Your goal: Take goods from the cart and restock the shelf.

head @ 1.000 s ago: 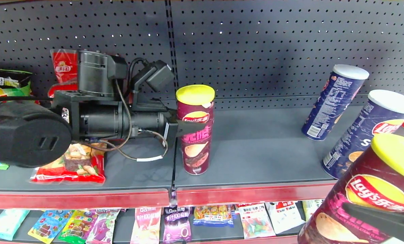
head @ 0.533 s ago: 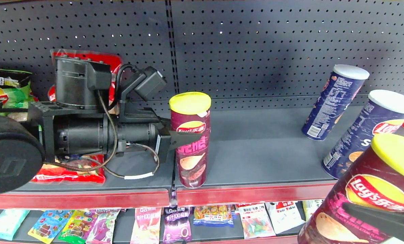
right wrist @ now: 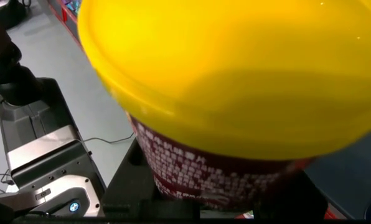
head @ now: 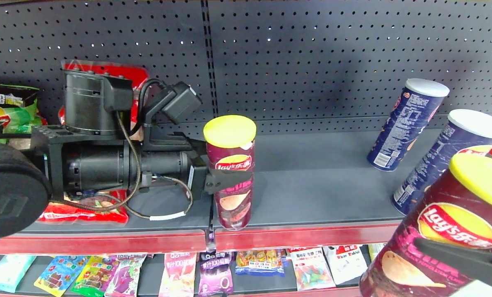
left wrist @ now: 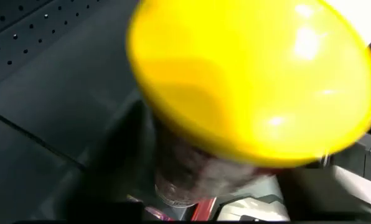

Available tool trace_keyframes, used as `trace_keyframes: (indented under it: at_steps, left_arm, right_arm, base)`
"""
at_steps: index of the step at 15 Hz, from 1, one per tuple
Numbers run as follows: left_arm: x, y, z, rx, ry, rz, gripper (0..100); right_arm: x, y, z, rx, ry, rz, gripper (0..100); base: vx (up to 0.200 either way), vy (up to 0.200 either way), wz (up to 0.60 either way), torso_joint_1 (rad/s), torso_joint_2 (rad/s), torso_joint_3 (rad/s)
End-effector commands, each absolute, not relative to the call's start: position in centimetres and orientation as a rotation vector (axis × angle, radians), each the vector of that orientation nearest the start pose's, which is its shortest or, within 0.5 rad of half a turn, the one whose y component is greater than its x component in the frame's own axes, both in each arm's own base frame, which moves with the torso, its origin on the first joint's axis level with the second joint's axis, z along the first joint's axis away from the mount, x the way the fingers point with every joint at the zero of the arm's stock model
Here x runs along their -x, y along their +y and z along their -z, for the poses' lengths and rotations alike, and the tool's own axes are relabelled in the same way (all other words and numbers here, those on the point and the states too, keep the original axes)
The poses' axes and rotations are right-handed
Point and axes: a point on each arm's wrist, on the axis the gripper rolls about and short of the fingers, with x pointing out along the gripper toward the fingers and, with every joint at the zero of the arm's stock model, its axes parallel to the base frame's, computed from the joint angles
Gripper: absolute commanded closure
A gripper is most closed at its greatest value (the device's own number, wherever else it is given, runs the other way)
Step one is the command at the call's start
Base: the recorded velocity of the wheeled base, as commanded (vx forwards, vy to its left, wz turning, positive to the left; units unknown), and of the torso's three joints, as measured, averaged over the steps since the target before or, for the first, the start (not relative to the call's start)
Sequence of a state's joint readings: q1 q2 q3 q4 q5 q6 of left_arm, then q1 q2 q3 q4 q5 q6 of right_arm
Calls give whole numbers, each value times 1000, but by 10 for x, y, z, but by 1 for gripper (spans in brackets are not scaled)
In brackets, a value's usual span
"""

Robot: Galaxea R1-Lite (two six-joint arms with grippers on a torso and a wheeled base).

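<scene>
Left gripper [head: 234, 180] pulled purple chip can [head: 232, 206] toward red front edge of shelf [head: 312, 185]. Can stood upright there; touching shelf or not, could not tell. Right gripper [head: 456, 258] squeezed second can [head: 456, 222], off shelf, lifted a bit. Left gripper was opening to let go; right had not let go yet.

Dark grey pegboard back wall [head: 312, 49], grey shelf [head: 312, 185] with red front edge [head: 303, 236], pale grey floor [right wrist: 73, 74].
</scene>
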State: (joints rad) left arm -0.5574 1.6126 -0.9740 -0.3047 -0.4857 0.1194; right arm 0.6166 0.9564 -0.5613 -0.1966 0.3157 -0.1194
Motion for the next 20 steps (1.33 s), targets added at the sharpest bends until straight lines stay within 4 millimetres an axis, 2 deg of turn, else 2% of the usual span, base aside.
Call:
trace_keyframes:
  at_steps: [1, 3, 6, 7, 9, 11, 12, 13, 14, 20]
  left_arm:
    - [-237, -160, -223, -123, 291, 1039, 0]
    - [-227, -150, -218, -126, 308, 1013, 0]
    - [-203, -126, -212, -121, 325, 977, 0]
    - [-198, -121, -210, -119, 328, 969, 0]
    - [-171, -99, -203, -112, 333, 942, 0]
    - [-151, -86, -194, -105, 339, 926, 0]
    - [-142, -81, -190, -105, 339, 923, 0]
    - [-142, -81, -190, -105, 339, 923, 0]
    - [-130, -72, -188, -100, 323, 903, 0]
    - [-104, -52, -191, -55, 290, 832, 0]
  right_arm:
    - [-107, 85, -236, 144, 163, -941, 100]
    - [-126, 98, -245, 149, 176, -940, 100]
    - [-157, 120, -260, 150, 173, -939, 100]
    - [-162, 124, -262, 151, 173, -939, 100]
    - [-192, 144, -271, 153, 168, -942, 100]
    - [-217, 159, -276, 153, 163, -933, 100]
    - [-230, 167, -275, 160, 160, -931, 100]
    - [-231, 168, -275, 161, 159, -931, 100]
    - [-255, 184, -275, 165, 126, -934, 100]
    - [-313, 225, -264, 212, 80, -941, 100]
  base:
    - [0, 0, 0, 0, 0, 0]
    - [0, 0, 0, 0, 0, 0]
    - [0, 0, 0, 0, 0, 0]
    - [0, 0, 0, 0, 0, 0]
    - [0, 0, 0, 0, 0, 0]
    - [0, 0, 0, 0, 0, 0]
    - [0, 0, 0, 0, 0, 0]
    - [0, 0, 0, 0, 0, 0]
    - [0, 0, 0, 0, 0, 0]
    - [0, 0, 0, 0, 0, 0]
